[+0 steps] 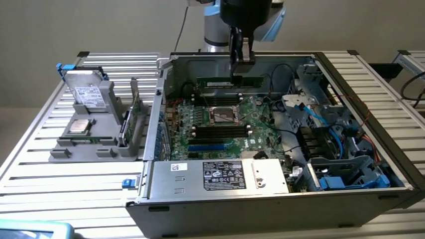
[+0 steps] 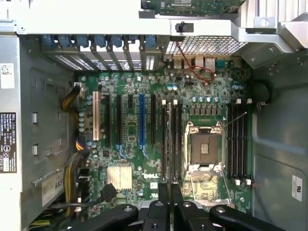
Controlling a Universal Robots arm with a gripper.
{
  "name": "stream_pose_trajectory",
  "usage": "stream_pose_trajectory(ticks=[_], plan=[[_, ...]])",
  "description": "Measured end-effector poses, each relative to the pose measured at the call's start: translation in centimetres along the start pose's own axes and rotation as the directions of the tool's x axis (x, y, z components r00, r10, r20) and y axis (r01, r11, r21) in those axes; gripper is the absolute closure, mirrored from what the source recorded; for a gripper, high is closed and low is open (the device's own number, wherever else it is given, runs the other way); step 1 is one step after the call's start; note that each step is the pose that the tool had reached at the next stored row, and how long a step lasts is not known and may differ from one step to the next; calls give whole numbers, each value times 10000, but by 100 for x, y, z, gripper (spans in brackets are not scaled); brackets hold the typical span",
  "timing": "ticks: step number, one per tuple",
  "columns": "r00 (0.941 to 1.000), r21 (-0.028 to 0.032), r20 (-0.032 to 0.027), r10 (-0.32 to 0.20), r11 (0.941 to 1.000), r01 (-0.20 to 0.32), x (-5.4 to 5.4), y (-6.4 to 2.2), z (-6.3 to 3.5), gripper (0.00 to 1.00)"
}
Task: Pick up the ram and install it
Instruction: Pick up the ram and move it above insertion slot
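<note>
One grey power-supply box [image 1: 219, 175] sits nearest in the exterior view, at the front of the open computer case [image 1: 265, 211]. Its white-and-black label carries print too small to read.

Behind it lies the green motherboard [image 1: 219, 124]. A white "DELL" mark is readable on it in the wrist view, just beside a pale finned heatsink [image 2: 119, 175]. Black memory slots [image 2: 237, 139] run along both sides of the bare processor socket [image 2: 204, 149].

Farther back, the ram [image 1: 232, 81] is held level above the far part of the board, near the case's rear wall. It is a long, thin, dark green strip with dark chips and a pale label toward the exterior view's left end; the label's writing cannot be read. The gripper [image 1: 242, 67] comes straight down onto its upper edge, right of centre in the exterior view, with the fingers drawn narrow and clamped on the stick.

Off to the exterior view's left, on the slatted table [image 1: 59, 174], a grey holder [image 1: 93, 147] carries a silver hard drive [image 1: 86, 94] with an illegible label.
</note>
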State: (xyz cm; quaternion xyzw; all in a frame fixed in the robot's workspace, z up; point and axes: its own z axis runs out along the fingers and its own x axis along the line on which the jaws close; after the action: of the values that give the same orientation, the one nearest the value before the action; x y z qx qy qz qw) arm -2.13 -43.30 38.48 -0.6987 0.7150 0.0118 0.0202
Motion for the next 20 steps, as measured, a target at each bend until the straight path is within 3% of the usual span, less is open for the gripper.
stream_pose_trajectory(ticks=[9,20], plan=[[10000,1,-19,0,10000,0,-49,113,163,86],[10000,1,-17,0,10000,0,-79,84,367,86]])
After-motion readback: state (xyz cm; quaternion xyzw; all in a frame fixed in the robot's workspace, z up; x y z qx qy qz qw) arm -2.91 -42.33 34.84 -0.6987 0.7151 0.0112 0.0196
